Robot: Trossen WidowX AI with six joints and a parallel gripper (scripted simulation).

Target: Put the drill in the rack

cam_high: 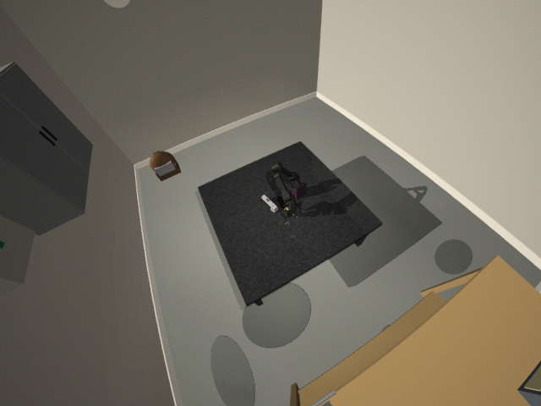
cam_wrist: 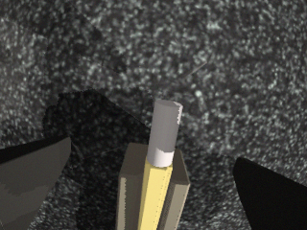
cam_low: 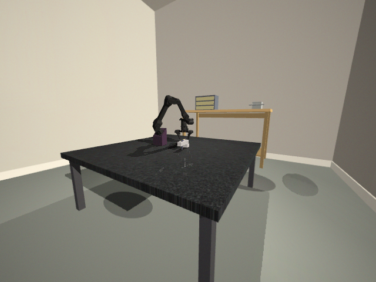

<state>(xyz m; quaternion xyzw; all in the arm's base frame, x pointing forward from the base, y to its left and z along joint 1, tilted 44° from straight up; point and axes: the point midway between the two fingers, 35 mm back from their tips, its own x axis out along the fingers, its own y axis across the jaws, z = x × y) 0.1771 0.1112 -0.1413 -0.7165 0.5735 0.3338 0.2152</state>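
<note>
In the wrist view a grey cylindrical drill (cam_wrist: 164,133) sticks out of the end of an olive block (cam_wrist: 178,184). A yellow strip (cam_wrist: 154,196), which may be the key, runs along the block's top. My gripper (cam_wrist: 153,156) (cam_high: 288,206) (cam_low: 184,133) is open wide. Its fingers stand on either side of the block and drill and touch neither. The yellow block shows small in the top view (cam_high: 286,212). A long white rack (cam_high: 269,203) (cam_low: 183,142) lies flat on the black table (cam_high: 270,257) (cam_low: 194,178), just left of the gripper in the top view.
A purple block (cam_high: 298,190) (cam_low: 160,136) stands at the arm's base. A wooden side table (cam_low: 230,113) with a small drawer box (cam_low: 206,102) stands behind the black table. A grey cabinet (cam_high: 35,148) is far left.
</note>
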